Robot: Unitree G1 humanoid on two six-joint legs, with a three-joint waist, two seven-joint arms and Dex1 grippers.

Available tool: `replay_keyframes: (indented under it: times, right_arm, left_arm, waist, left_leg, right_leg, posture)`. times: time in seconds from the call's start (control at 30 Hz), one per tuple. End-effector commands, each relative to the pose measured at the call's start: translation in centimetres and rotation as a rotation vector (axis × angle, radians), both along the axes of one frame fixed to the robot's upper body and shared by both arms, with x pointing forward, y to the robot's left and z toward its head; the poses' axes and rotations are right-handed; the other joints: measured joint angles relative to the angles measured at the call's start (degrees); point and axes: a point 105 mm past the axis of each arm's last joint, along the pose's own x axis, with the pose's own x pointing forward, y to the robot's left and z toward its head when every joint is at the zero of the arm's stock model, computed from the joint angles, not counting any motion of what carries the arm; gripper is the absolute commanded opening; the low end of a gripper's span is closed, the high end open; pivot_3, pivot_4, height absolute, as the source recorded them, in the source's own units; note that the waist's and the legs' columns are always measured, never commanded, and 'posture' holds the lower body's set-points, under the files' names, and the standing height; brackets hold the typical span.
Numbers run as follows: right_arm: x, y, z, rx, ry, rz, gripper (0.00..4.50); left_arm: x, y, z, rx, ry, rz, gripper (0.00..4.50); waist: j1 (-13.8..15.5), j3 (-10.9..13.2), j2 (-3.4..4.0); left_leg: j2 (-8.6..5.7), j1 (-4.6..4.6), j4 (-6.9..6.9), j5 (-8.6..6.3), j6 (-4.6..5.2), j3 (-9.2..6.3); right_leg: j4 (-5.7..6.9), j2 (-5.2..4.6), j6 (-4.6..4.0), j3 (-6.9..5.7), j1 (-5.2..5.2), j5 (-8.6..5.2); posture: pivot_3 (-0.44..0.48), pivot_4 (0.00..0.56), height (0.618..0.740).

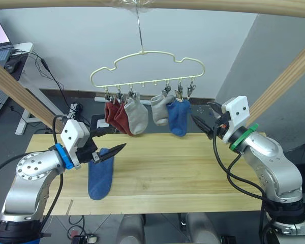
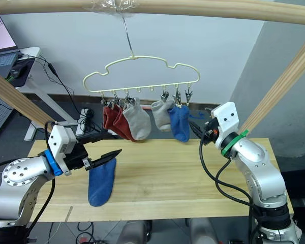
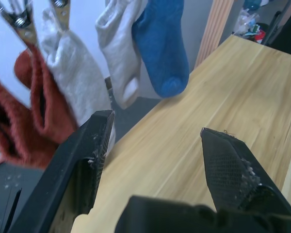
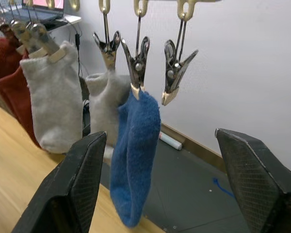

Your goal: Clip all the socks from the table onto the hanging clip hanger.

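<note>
Five socks hang clipped on the hanger (image 1: pixel 147 68): two red (image 1: pixel 117 116), two grey (image 1: pixel 137 114), one blue (image 1: pixel 179 117). Head views alone show the last blue sock (image 1: pixel 100 174) flat on the bench (image 1: pixel 193 168), under the open, empty left tool (image 1: pixel 105 145). Right wrist view shows the spare end clip (image 4: pixel 177 70); right tool (image 4: pixel 169 179) open, empty.

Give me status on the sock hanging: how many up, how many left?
Five socks hang clipped on the clip hanger: two dark red, two light grey, one blue. In hand: nothing; the left gripper is open above the last blue sock, which lies on the table. The right gripper is open, facing the empty end clip. Left: clip that one sock.
</note>
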Motion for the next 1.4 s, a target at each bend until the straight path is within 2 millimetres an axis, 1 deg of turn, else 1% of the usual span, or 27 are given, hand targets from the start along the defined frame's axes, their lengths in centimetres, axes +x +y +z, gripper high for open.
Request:
replay_keyframes:
  times: [0.03,0.1,0.13,0.17,0.3,0.47,0.6,0.73,0.93,1.13,1.4]
  right_arm:
    - [-0.2,0.5,1.6,0.037,-0.054,0.008,3.56]
    - [-0.2,0.6,1.7,0.047,-0.053,0.006,3.16]
    - [-0.2,0.7,1.7,0.048,-0.051,0.008,2.78]
    - [-0.2,0.8,1.6,0.047,-0.050,0.009,2.55]
    - [0.4,1.3,1.8,0.053,-0.053,-0.012,2.55]
    - [1.8,1.7,2.4,0.097,-0.032,-0.093,2.55]
    - [2.5,2.5,2.5,0.127,-0.022,-0.112,2.55]
    - [3.6,3.5,3.1,0.158,-0.032,-0.138,2.55]
    - [4.6,4.5,3.7,0.185,-0.061,-0.174,2.55]
    - [5.4,5.0,4.0,0.196,-0.075,-0.215,2.55]
    - [6.1,5.4,4.1,0.212,-0.068,-0.247,2.55]
  left_arm:
    - [-0.2,-0.8,1.4,-0.021,-0.048,-0.041,3.27]
    - [-0.1,-1.0,1.6,-0.023,-0.052,-0.047,3.28]
    - [0.0,-1.1,1.7,-0.024,-0.054,-0.051,3.28]
    - [0.1,-1.2,1.8,-0.026,-0.056,-0.054,3.28]
    - [0.4,-1.9,2.5,-0.038,-0.071,-0.078,3.28]
    - [0.6,-3.7,3.5,-0.059,-0.084,-0.142,3.28]
    - [0.8,-4.4,4.0,-0.064,-0.093,-0.168,3.28]
    - [1.0,-4.5,4.3,-0.064,-0.098,-0.180,3.28]
    - [1.2,-4.5,4.5,-0.061,-0.105,-0.183,3.28]
    - [1.4,-4.5,4.6,-0.059,-0.113,-0.185,3.28]
    - [1.5,-4.4,4.3,-0.055,-0.112,-0.184,3.28]
  waist:
    - [-0.1,0.0,0.01]
    - [-0.2,0.0,0.00]
    - [-0.3,0.0,0.00]
    - [-0.3,0.0,0.00]
    - [-0.6,0.0,0.00]
    - [-1.2,0.0,0.00]
    - [-1.3,0.0,0.00]
    - [-1.6,0.0,0.01]
    - [-1.7,0.0,0.01]
    - [-1.7,0.0,0.01]
    - [-1.7,0.0,0.01]
  left_leg:
    - [0.00,-0.03,0.03,0.00,0.00,-0.02]
    - [-0.01,-0.04,0.06,0.00,0.00,-0.03]
    - [-0.01,-0.04,0.06,0.00,0.00,-0.04]
    - [-0.01,-0.04,0.06,0.00,0.00,-0.05]
    - [-0.01,-0.04,0.07,0.00,0.00,-0.07]
    - [-0.02,-0.04,0.09,0.00,0.00,-0.08]
    - [-0.02,-0.06,0.07,0.00,0.00,-0.09]
    - [-0.02,-0.07,0.08,0.00,0.00,-0.09]
    - [-0.02,-0.07,0.08,0.01,0.00,-0.11]
    - [-0.02,-0.10,0.08,0.01,0.00,-0.11]
    - [-0.03,-0.10,0.08,0.01,0.00,-0.12]
  right_leg:
    - [0.00,0.00,0.01,-0.01,-0.01,0.00]
    - [0.00,0.00,0.02,-0.02,-0.01,0.01]
    - [0.01,0.00,0.02,-0.04,-0.01,0.01]
    - [0.01,0.00,0.02,-0.05,0.00,0.01]
    - [0.03,0.00,0.03,-0.07,0.00,0.02]
    - [0.05,0.00,0.06,-0.06,0.00,0.04]
    - [0.06,0.01,0.05,-0.07,-0.03,0.04]
    - [0.07,0.01,0.05,-0.07,-0.05,0.04]
    - [0.12,0.01,0.05,-0.08,-0.06,0.04]
    - [0.12,0.01,-0.01,-0.09,-0.07,0.07]
    - [0.14,0.01,-0.13,-0.10,-0.08,0.15]
  posture:
    - [-0.037,0.295,0.721]
    - [-0.037,0.292,0.721]
    - [-0.037,0.292,0.721]
    - [-0.037,0.292,0.721]
    - [-0.049,0.288,0.721]
    - [-0.063,0.289,0.721]
    - [-0.068,0.289,0.721]
    - [-0.068,0.285,0.721]
    - [-0.062,0.276,0.721]
    - [-0.059,0.270,0.721]
    - [-0.057,0.268,0.721]
